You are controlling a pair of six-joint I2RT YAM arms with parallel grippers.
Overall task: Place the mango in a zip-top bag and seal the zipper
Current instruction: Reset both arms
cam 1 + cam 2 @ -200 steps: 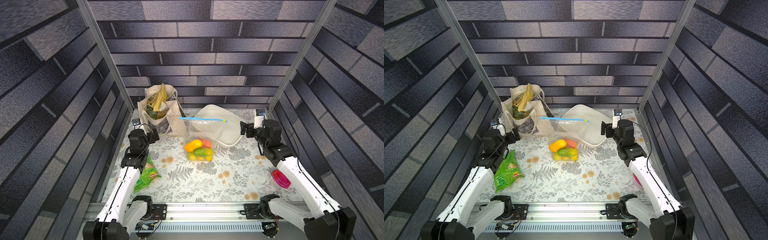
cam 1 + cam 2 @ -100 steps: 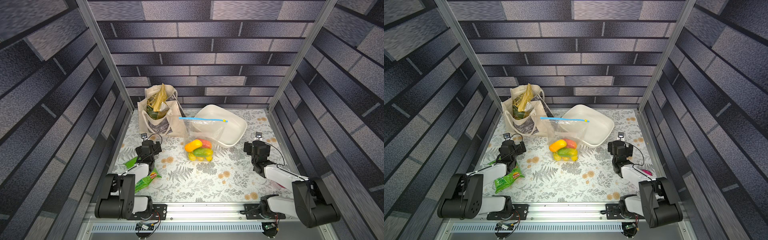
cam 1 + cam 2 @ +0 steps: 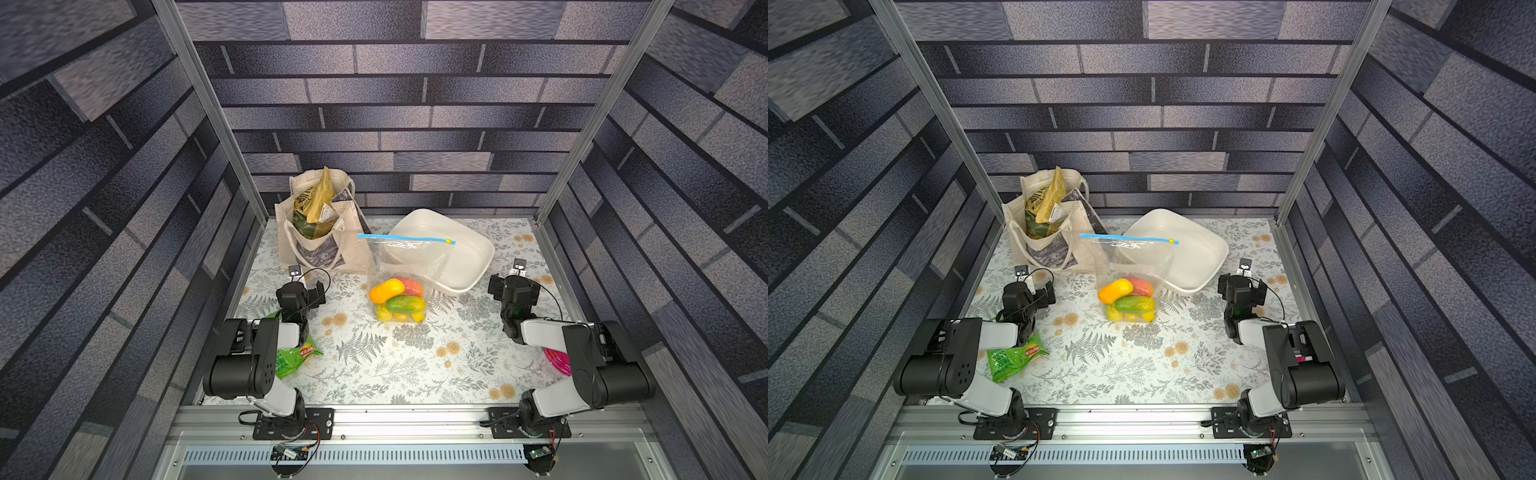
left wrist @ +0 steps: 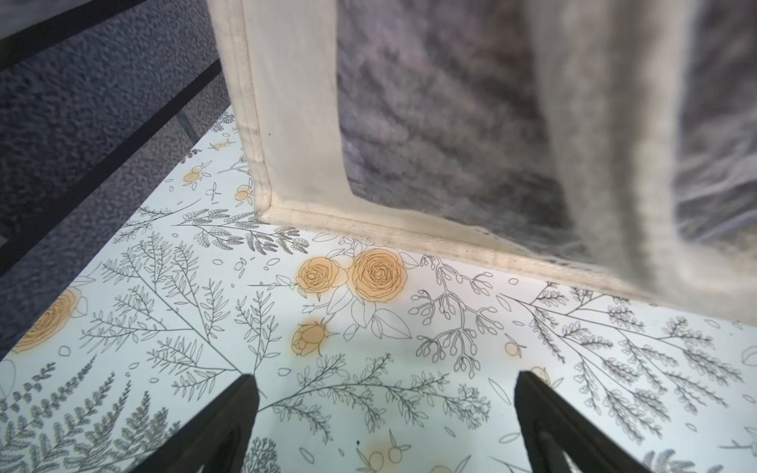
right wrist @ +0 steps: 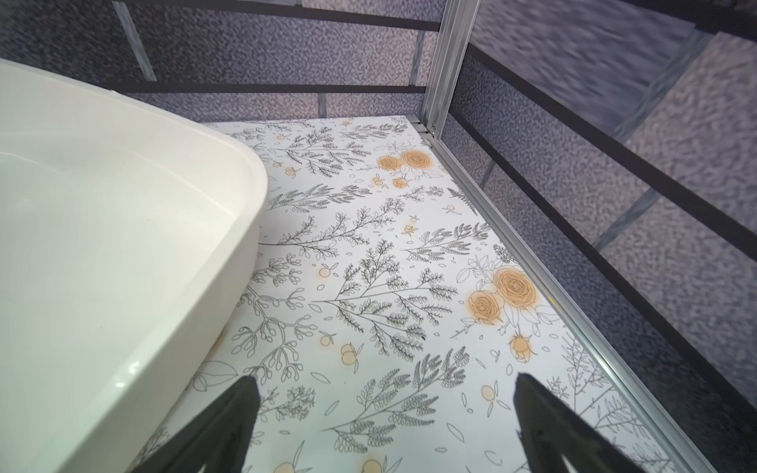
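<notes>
Near the front edge, both arms sit folded. The left gripper (image 4: 384, 379) has its jaws spread wide with nothing between them, low over the floral table (image 3: 374, 365) and facing the tote's (image 3: 353, 245) base. The right gripper (image 5: 385, 379) is just as wide and empty, beside the basin's (image 3: 465, 249) corner. A green packet (image 3: 293, 359) lies partly under the left arm.

At mid-table the bag (image 3: 399, 257) stands upright, well apart from both grippers. The mango (image 3: 386, 290) lies inside it, on top of other fruit. The zipper (image 3: 403, 238) runs straight as a single line, with its yellow slider (image 3: 448, 241) at the basin end. The basin sits behind the bag and the tote at the far left.
</notes>
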